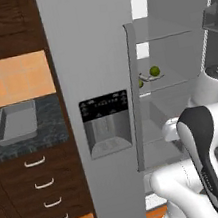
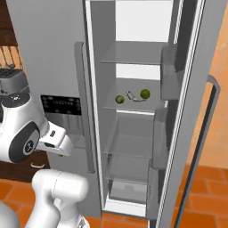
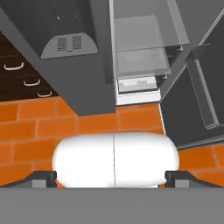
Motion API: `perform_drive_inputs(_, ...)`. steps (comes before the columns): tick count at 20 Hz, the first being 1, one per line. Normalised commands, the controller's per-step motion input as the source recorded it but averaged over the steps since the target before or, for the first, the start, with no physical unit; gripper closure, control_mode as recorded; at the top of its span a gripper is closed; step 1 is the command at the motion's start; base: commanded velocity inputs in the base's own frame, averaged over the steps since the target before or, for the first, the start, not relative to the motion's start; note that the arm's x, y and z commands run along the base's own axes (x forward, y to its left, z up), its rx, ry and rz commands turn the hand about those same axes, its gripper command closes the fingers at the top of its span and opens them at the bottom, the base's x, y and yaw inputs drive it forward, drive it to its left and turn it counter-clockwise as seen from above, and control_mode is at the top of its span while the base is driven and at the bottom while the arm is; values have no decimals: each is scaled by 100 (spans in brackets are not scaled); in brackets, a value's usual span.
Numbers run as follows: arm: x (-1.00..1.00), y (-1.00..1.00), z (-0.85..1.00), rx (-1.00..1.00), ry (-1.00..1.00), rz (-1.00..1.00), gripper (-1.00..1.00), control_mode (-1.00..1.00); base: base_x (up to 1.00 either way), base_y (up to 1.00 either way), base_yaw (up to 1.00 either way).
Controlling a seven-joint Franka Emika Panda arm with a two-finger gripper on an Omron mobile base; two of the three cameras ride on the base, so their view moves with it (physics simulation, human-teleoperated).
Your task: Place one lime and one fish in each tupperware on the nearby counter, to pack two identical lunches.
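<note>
Fridge door (image 1: 98, 108) partly hides one lime (image 1: 140, 83); fish (image 2: 132, 96) small, indistinct. Claw (image 3: 113, 177) spread, empty, over floor (image 3: 35, 127).

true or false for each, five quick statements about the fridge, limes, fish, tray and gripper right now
1. The right fridge door stands open. True.
2. Two limes sit on a fridge shelf with a fish between them. True.
3. A lime already lies in the tupperware on the counter. False: the tray seen in the left base view holds nothing.
4. The gripper is shut on a fish. False: its fingertips stand wide apart, holding nothing.
5. The limes sit on the floor. False: they are on the shelf.
</note>
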Motion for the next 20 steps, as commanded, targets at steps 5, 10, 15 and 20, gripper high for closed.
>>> perform_drive_inputs(5,0,0,0,0,0,0,-100,100,38,-49,15)
perform_drive_inputs(10,0,0,0,0,0,0,-100,100,27,-36,0)
perform_drive_inputs(15,0,0,0,0,0,0,-100,100,39,-13,-19)
perform_drive_inputs(20,0,0,0,0,0,0,-100,100,64,-18,-16)
